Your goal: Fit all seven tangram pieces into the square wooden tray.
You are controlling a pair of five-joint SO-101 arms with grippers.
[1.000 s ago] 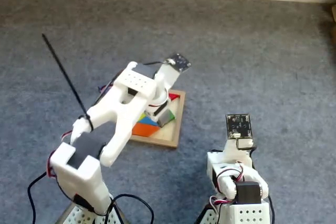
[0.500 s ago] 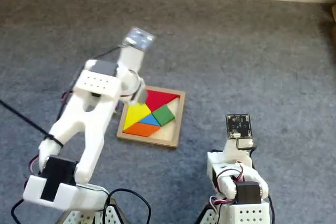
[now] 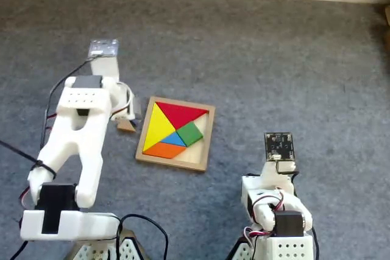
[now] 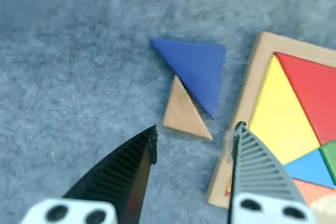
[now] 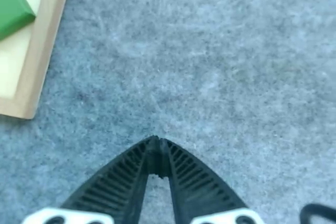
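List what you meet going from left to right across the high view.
left arm → tan triangle → square wooden tray → right arm

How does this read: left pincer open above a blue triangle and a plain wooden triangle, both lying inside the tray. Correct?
Not quite. The blue triangle and plain wooden triangle lie outside the tray, on the carpet beside its edge, as the left wrist view shows. The rest holds: the left pincer is open above them.
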